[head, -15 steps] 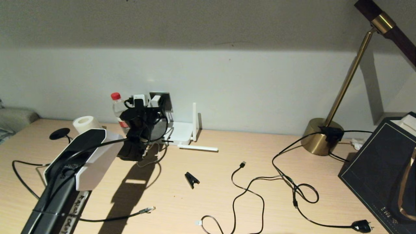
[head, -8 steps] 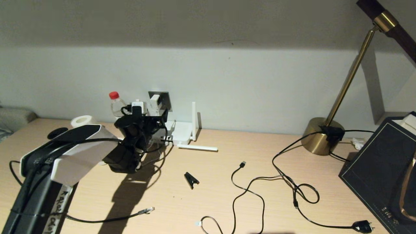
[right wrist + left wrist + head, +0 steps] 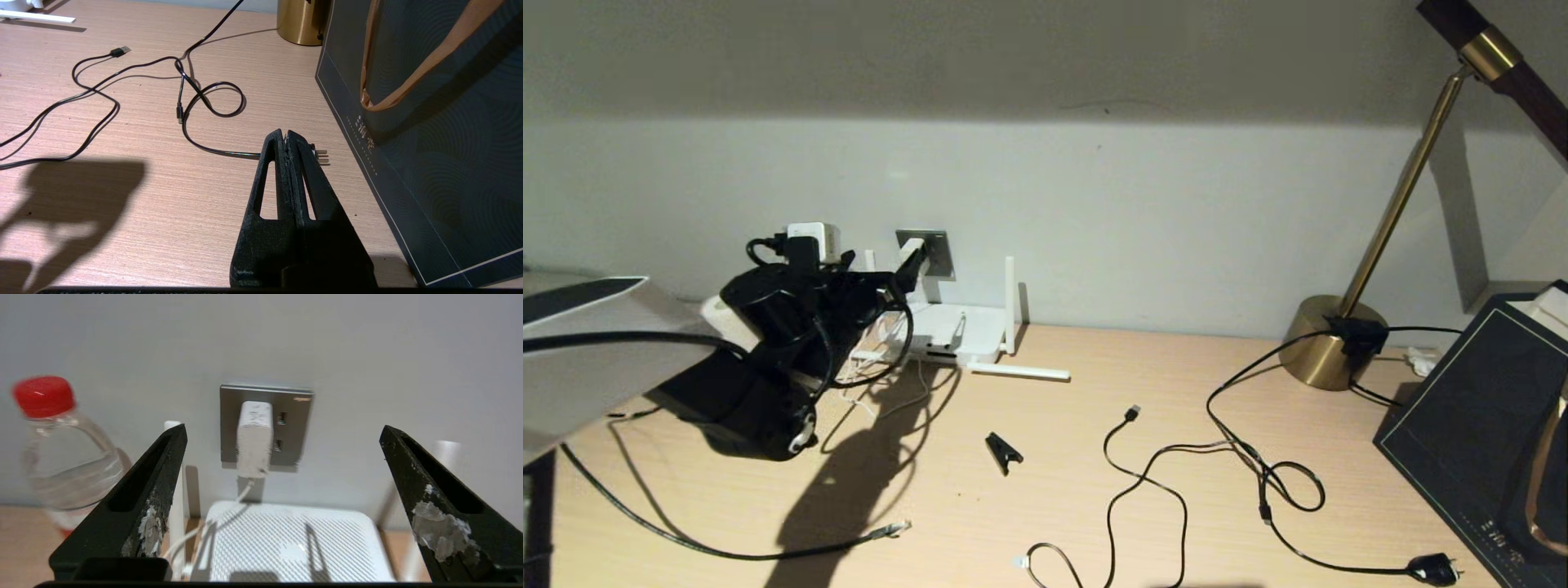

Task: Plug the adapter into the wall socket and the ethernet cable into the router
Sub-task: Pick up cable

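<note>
The white adapter (image 3: 254, 439) sits plugged into the grey wall socket (image 3: 294, 428), and its thin cord drops toward the white router (image 3: 294, 543) on the desk below. My left gripper (image 3: 282, 430) hangs open a short way in front of the socket, holding nothing. In the head view this gripper (image 3: 890, 273) is left of the wall socket (image 3: 929, 251) and above the router (image 3: 960, 333). The black ethernet cable (image 3: 727, 554) lies loose on the desk, its clear connector (image 3: 894, 528) at the front. My right gripper (image 3: 284, 134) is shut and empty over the desk.
A water bottle (image 3: 61, 449) stands beside the socket. A black clip (image 3: 1005, 452), a USB-tipped cable (image 3: 1131, 414) and the lamp cord with its black plug (image 3: 1433, 567) lie on the desk. The brass lamp (image 3: 1327, 343) and a dark bag (image 3: 1478, 425) stand at the right.
My left arm has drawn back and to the left, away from the wall socket. The adapter stays in the socket. The right arm has not moved.
</note>
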`<state>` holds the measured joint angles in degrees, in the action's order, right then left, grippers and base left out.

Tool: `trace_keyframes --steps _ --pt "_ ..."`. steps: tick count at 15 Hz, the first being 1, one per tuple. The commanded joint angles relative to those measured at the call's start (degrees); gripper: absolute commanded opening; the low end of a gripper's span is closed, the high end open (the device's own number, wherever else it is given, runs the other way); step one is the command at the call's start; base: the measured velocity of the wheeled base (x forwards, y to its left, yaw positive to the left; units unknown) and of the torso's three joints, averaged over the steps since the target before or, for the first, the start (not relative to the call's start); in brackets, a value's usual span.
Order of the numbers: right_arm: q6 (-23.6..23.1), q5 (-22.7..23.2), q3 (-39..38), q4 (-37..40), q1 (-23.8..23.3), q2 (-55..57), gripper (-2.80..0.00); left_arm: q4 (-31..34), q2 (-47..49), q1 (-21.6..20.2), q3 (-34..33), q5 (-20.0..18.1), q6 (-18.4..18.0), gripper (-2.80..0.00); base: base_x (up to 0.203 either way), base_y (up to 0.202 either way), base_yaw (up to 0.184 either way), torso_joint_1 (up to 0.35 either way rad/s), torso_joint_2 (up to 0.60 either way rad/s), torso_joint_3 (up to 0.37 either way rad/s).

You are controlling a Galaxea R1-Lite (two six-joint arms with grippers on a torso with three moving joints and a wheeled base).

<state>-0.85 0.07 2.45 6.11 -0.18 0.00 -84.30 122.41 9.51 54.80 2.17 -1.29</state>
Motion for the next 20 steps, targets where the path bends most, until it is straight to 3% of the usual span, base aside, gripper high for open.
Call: trace_keyframes --steps 1,2,4,5,7,8,10,11,12,14,17,20 --pt "0.0 0.0 0.0 0.0 0.0 0.1 -2.8 0.7 -14.5 -0.1 -9.4 -1.3 -0.2 0.0 0.0 0.0 0.0 0.0 0.0 0.0" --pt "0.0 0.0 0.0 0.0 0.0 0.1 -2.8 3.5 -20.2 -0.2 -12.2 -2.9 -0.8 0.0 0.0 0.0 0.0 0.0 0.0 0.0" --pt "0.0 0.0 0.0 0.0 0.0 0.1 -2.8 15.1 -32.5 -0.4 -15.4 -7.8 -2.7 0.0 0.0 0.0 0.0 0.0 0.0 0.0" --pt "0.0 0.0 0.0 0.0 0.0 0.1 -2.8 24.9 -39.2 -0.5 -16.0 -10.8 -4.5 0.0 0.0 0.0 0.0 0.0 0.0 0.0" --pt "0.0 0.0 0.0 0.0 0.0 0.0 -2.8 52.1 -49.4 -0.6 -16.1 -17.7 -11.9 0.0 0.0 0.0 0.0 0.0 0.0 0.0" --pt "0.0 0.0 0.0 0.0 0.0 0.0 -2.8 65.4 -52.6 -0.7 -16.0 -21.3 -17.5 0.0 0.0 0.0 0.0 0.0 0.0 0.0" --pt "0.0 0.0 0.0 0.0 0.0 0.1 -2.8 89.0 -56.1 -0.7 -15.7 -25.7 -33.0 0.0 0.0 0.0 0.0 0.0 0.0 0.0" --pt "0.0 0.0 0.0 0.0 0.0 0.1 -2.8 98.5 -56.3 -0.7 -15.4 -27.2 -42.1 0.0 0.0 0.0 0.0 0.0 0.0 0.0" --pt "0.0 0.0 0.0 0.0 0.0 0.1 -2.8 104.3 -54.7 -0.7 -15.1 -27.9 -48.5 0.0 0.0 0.0 0.0 0.0 0.0 0.0" --pt "0.0 0.0 0.0 0.0 0.0 0.1 -2.8 105.7 -46.9 -1.2 -14.3 -27.6 -55.6 0.0 0.0 0.0 0.0 0.0 0.0 0.0" --pt "0.0 0.0 0.0 0.0 0.0 0.1 -2.8 106.1 -35.0 -4.9 -10.3 -26.8 -70.6 0.0 0.0 0.0 0.0 0.0 0.0 0.0" --pt "0.0 0.0 0.0 0.0 0.0 0.1 -2.8 106.4 -25.8 -8.1 -7.1 -26.6 -80.1 0.0 0.0 0.0 0.0 0.0 0.0 0.0"
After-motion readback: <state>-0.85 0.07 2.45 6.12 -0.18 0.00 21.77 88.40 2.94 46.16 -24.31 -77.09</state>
